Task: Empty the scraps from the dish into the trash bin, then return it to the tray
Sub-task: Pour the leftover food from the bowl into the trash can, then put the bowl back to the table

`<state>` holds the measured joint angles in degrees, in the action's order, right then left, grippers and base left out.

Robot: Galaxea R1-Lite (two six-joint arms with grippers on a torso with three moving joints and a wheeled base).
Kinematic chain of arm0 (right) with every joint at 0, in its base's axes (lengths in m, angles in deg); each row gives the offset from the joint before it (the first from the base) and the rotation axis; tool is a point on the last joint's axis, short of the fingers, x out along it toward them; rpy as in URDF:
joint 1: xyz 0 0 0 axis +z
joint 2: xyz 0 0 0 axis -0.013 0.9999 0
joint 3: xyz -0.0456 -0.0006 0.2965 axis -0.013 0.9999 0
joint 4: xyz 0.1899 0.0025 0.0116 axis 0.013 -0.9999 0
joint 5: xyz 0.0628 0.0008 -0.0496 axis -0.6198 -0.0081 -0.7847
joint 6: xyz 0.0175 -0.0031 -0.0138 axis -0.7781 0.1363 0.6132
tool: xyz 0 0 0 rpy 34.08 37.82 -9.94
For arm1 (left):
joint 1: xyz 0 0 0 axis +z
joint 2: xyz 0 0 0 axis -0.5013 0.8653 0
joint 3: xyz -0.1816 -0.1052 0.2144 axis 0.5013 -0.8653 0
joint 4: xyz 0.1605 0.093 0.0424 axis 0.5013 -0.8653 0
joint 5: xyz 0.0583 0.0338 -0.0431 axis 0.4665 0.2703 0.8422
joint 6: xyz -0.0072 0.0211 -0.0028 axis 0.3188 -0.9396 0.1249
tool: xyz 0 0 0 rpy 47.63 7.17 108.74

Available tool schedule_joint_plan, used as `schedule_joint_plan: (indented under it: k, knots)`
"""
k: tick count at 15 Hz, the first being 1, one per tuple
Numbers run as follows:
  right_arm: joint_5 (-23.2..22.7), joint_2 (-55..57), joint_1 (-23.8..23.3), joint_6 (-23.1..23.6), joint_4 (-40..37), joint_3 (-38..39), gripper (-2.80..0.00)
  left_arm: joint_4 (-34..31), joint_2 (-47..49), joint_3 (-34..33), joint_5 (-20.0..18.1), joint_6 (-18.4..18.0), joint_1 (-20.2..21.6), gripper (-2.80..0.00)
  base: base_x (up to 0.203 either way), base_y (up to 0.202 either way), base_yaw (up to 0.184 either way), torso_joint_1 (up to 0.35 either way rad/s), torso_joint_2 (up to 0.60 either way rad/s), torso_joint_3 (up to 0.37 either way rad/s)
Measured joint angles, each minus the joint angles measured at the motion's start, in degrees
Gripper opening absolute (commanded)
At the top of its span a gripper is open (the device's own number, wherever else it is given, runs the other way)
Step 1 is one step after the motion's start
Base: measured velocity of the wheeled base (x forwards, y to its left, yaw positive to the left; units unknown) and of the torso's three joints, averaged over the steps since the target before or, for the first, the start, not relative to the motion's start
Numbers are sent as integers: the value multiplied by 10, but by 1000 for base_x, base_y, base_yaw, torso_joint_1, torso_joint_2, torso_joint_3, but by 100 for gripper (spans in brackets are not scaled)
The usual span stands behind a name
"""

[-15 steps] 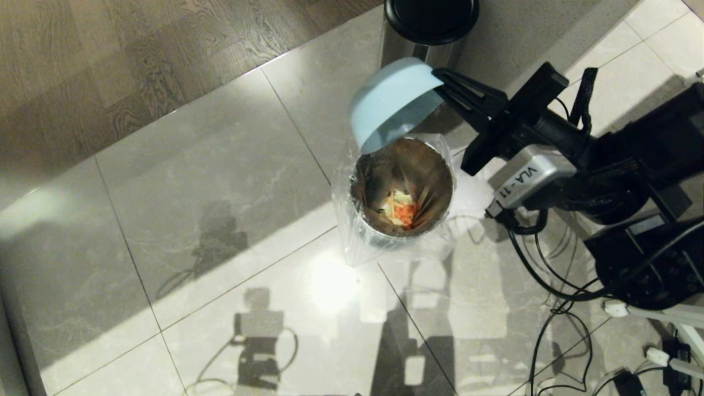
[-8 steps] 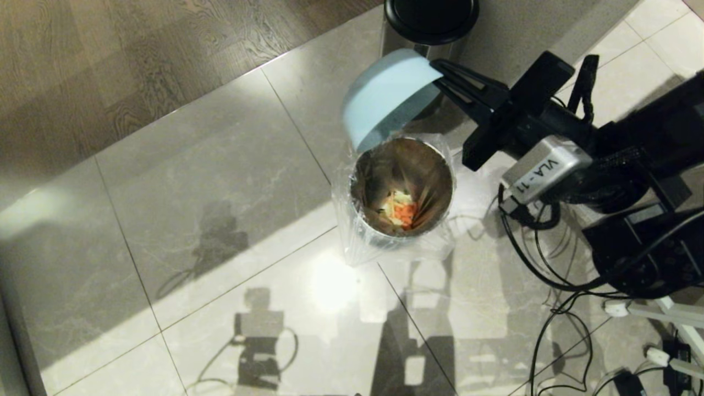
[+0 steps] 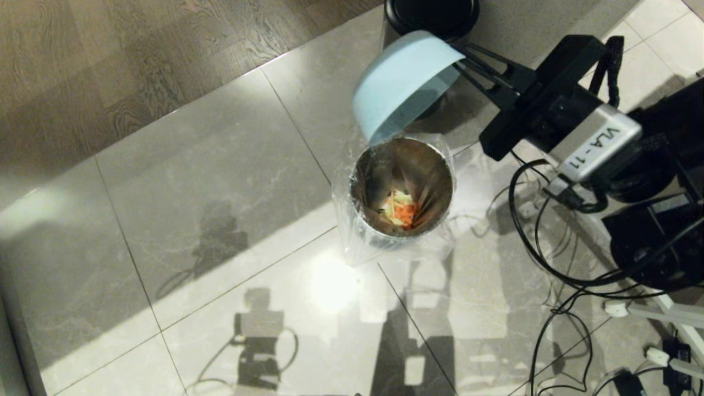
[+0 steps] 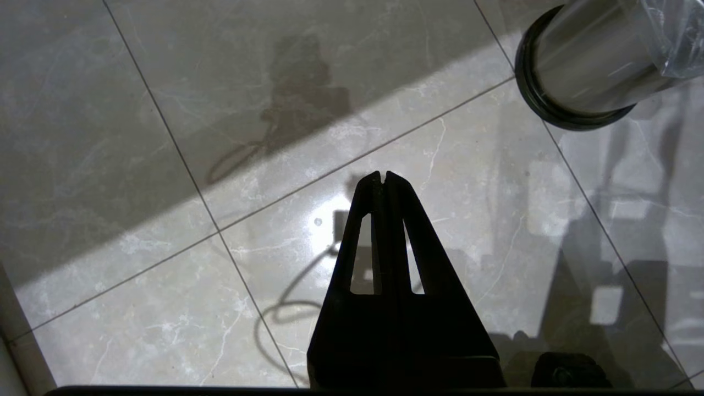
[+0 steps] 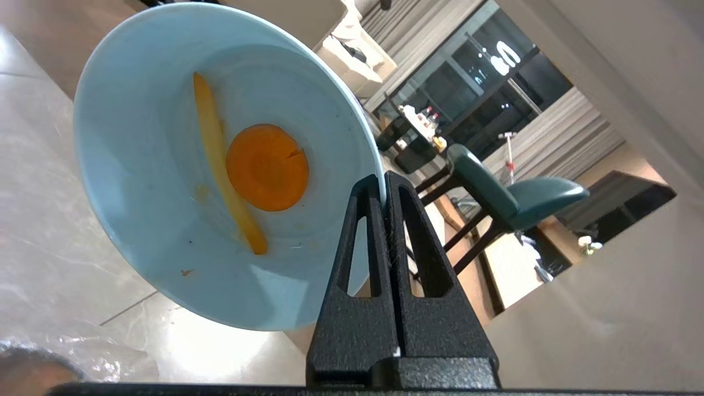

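Observation:
My right gripper [image 3: 461, 55] [image 5: 383, 181] is shut on the rim of the light-blue dish [image 3: 400, 82] [image 5: 220, 159], which hangs tipped on its side just beyond the trash bin [image 3: 401, 192]. A carrot slice [image 5: 268, 166] and a yellow strip [image 5: 223, 165] still cling to the dish's inside. More scraps [image 3: 400, 212] lie at the bottom of the lined steel bin. My left gripper [image 4: 383, 177] is shut and empty, pointing at the floor beside the bin's black base [image 4: 572, 71]. The tray is out of view.
A black-lidded steel bin [image 3: 432, 19] stands right behind the dish. Cables [image 3: 555, 308] trail over the tiled floor by my base on the right. Wood flooring [image 3: 137, 60] begins at the far left. A green chair [image 5: 511, 192] shows in the right wrist view.
The right gripper has lifted the dish up and to the right, away from the bin's mouth, with the wrist turning. The scraps in the bin and the left arm have not moved.

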<state>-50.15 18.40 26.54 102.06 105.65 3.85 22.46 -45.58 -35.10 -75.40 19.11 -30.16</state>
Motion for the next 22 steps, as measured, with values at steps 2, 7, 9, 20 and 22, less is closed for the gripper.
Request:
schedule_joint_plan:
  k: [2, 7, 9, 20, 22]
  knots:
    - [-34, -8, -13, -8, 0, 0, -280, 0, 0, 0, 0, 0, 1, -280, 0, 0, 0, 0, 0, 0]
    - [-49, -15, -20, -30, 0, -32, -280, 0, 0, 0, 0, 0, 0, -280, 0, 0, 0, 0, 0, 0]
    - [-65, -17, -13, -29, 0, -56, -280, 0, 0, 0, 0, 0, 0, -280, 0, 0, 0, 0, 0, 0]
    - [-65, -39, 30, -38, 0, -87, -280, 0, 0, 0, 0, 0, 0, -280, 0, 0, 0, 0, 0, 0]
    - [-66, -47, 33, -39, 0, -79, -280, 0, 0, 0, 0, 0, 0, -280, 0, 0, 0, 0, 0, 0]
